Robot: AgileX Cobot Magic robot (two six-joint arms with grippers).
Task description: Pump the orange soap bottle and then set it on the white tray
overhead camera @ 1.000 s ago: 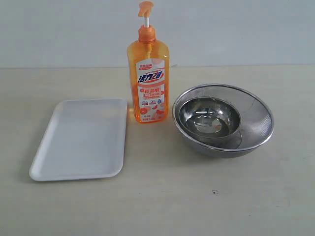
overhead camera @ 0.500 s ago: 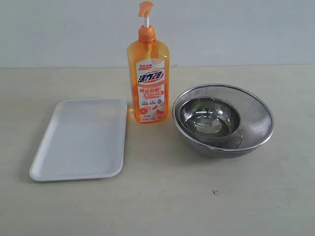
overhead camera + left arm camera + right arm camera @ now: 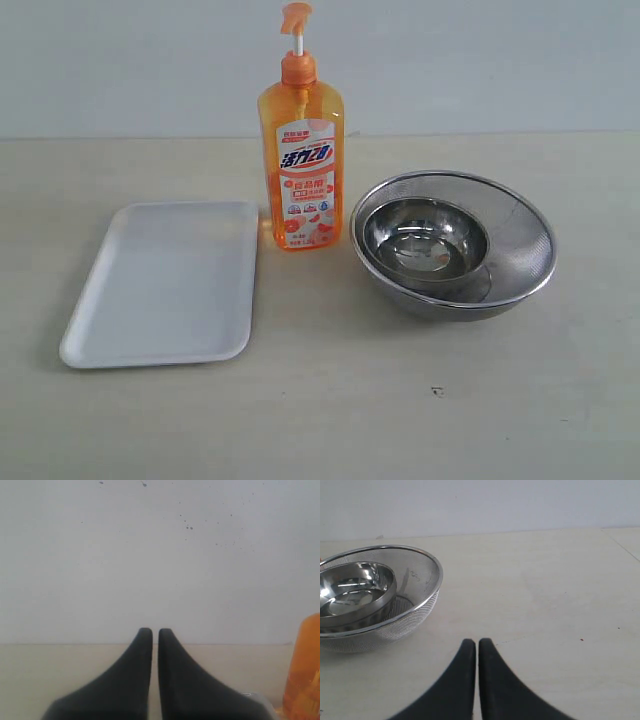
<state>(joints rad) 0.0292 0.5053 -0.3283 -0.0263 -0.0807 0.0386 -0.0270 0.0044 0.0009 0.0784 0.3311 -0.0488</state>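
Right now the soap bottle (image 3: 305, 180) stands upright just beside the tray (image 3: 160, 285), likely nearer my left jaws; both pairs pinched shut, empty.

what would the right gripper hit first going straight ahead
Looks free: the right gripper points over bare table toward the wall; the mesh bowl sits off its line. Depth unclear.
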